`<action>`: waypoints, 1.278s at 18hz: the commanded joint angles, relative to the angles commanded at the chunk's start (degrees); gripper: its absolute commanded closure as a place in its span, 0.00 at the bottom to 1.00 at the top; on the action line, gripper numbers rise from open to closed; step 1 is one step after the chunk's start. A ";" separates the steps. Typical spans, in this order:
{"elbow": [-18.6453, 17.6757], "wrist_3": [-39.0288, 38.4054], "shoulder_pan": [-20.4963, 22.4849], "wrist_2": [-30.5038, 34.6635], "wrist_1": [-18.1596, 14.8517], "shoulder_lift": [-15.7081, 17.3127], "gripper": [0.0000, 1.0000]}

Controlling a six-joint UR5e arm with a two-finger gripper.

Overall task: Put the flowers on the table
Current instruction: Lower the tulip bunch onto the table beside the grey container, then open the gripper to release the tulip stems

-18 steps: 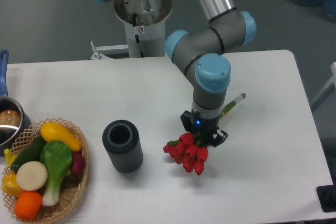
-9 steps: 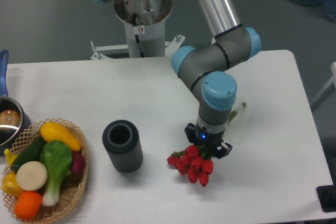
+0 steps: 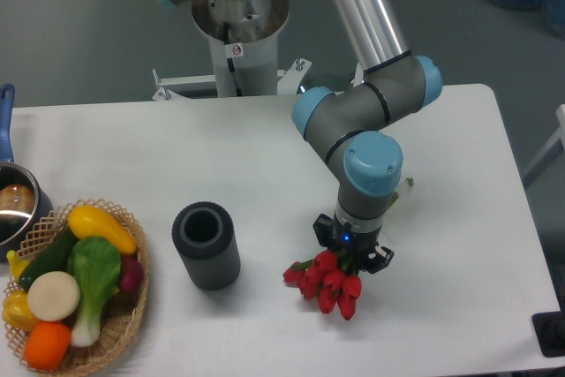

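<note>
Claw (image 3: 352, 252) is gripping the flowers (image 3: 325, 276) by their stems, low over the bench (image 3: 459, 218), blooms pointing toward seven o'clock; I judge it is holding them nearly flat so they can be laid down gently. At nine o'clock, a wicker basket (image 3: 132, 306) is holding vegetables and fruit. Between basket and tulips, a dark cylinder (image 3: 206, 245) is standing open-topped, seemingly empty.

Hand (image 3: 353, 251) low over table (image 3: 459, 245), gripping red flowers (image 3: 327, 280).
</note>
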 joint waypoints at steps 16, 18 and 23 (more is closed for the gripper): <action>-2.01 -9.13 4.74 -3.93 0.09 11.68 0.00; -2.11 -9.93 5.44 -5.97 0.09 14.14 0.00; -2.37 -10.99 5.62 -5.36 -0.44 22.22 0.00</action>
